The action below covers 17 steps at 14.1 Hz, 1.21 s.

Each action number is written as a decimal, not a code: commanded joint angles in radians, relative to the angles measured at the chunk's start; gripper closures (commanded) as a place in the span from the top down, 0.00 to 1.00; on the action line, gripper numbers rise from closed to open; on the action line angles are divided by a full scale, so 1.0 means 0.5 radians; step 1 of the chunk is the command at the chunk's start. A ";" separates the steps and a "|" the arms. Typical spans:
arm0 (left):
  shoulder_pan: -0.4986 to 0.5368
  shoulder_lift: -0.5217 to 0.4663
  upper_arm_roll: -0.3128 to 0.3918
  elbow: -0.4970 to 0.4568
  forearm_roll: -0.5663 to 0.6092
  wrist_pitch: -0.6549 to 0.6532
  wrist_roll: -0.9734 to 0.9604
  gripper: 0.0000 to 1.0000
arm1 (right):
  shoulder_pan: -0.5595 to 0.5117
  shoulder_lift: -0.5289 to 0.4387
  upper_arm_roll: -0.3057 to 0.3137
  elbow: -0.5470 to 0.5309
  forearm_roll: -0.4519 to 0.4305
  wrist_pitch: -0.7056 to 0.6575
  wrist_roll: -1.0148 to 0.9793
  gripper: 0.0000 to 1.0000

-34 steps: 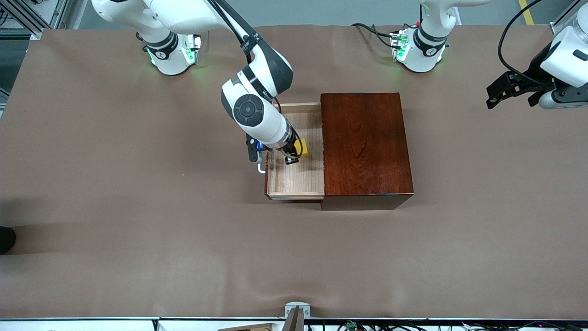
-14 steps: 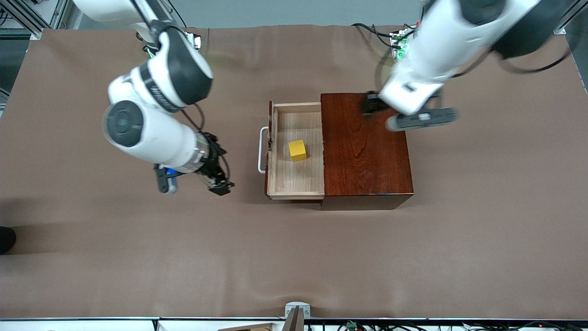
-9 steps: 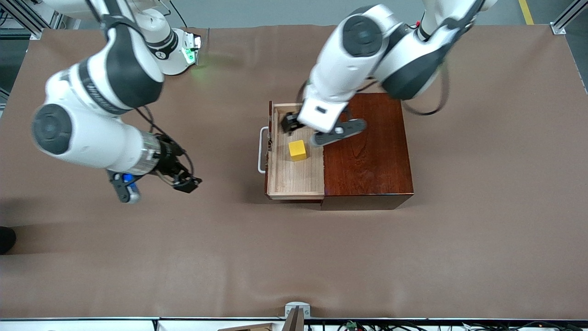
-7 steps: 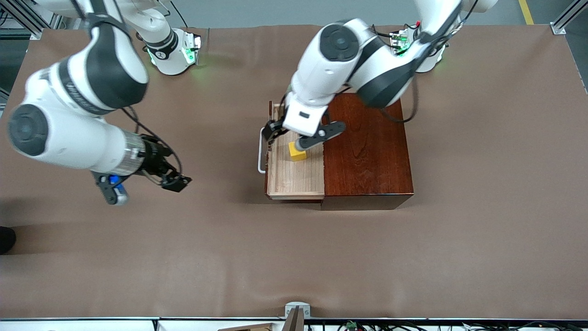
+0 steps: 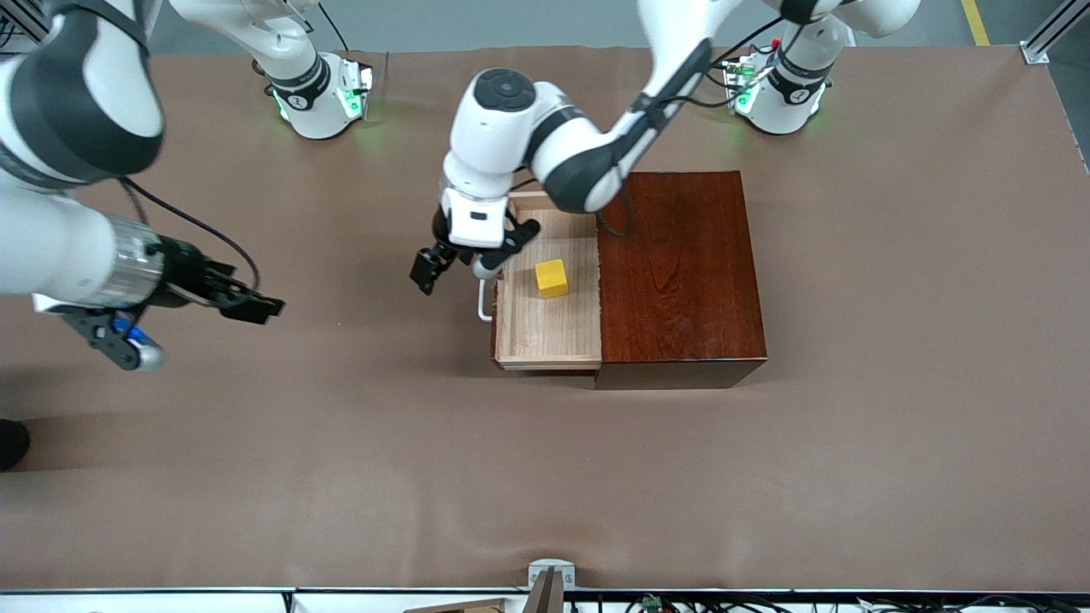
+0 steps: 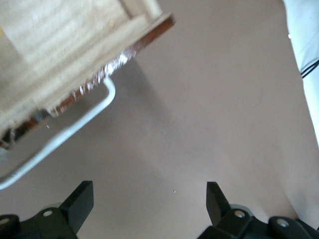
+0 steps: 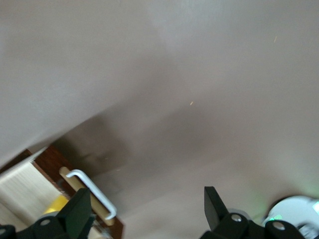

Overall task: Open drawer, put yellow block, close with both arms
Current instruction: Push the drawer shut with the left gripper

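Observation:
The drawer point(image 5: 545, 328) stands pulled out of the dark red-brown box point(image 5: 677, 272), and the yellow block point(image 5: 552, 277) lies inside it. The white handle point(image 5: 483, 308) is partly covered by my left arm. My left gripper point(image 5: 432, 269) hangs open and empty just in front of the drawer front, beside the handle. In the left wrist view the handle point(image 6: 75, 129) and the drawer front show ahead of the open gripper point(image 6: 148, 199). My right gripper point(image 5: 251, 302) is open and empty over the bare table toward the right arm's end. The right wrist view point(image 7: 147, 206) shows the handle point(image 7: 92, 191) farther off.
The brown table cloth point(image 5: 545, 477) spreads all round the box. The two arm bases point(image 5: 319, 94) point(image 5: 779, 89) stand along the table's edge farthest from the front camera. A small metal bracket point(image 5: 549, 579) sits at the edge nearest to that camera.
My left arm has swung from behind the box, across the drawer, to in front of the handle. My right arm has drawn away toward its end of the table. The block has stayed put.

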 commanded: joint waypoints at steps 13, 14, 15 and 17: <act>-0.274 0.317 0.421 0.115 0.045 -0.391 -0.416 1.00 | -0.216 -0.890 0.035 -0.855 -0.334 0.195 -1.372 1.00; -0.237 0.293 0.409 0.112 0.041 -0.483 -0.367 1.00 | -0.216 -0.912 0.035 -0.896 -0.343 0.217 -1.372 1.00; -0.221 0.259 0.411 0.112 0.041 -0.572 -0.309 1.00 | -0.216 -0.903 0.038 -0.890 -0.350 0.214 -1.378 1.00; -0.169 0.198 0.408 0.112 0.032 -0.753 -0.186 1.00 | -0.219 -0.897 0.038 -0.862 -0.356 0.217 -1.378 1.00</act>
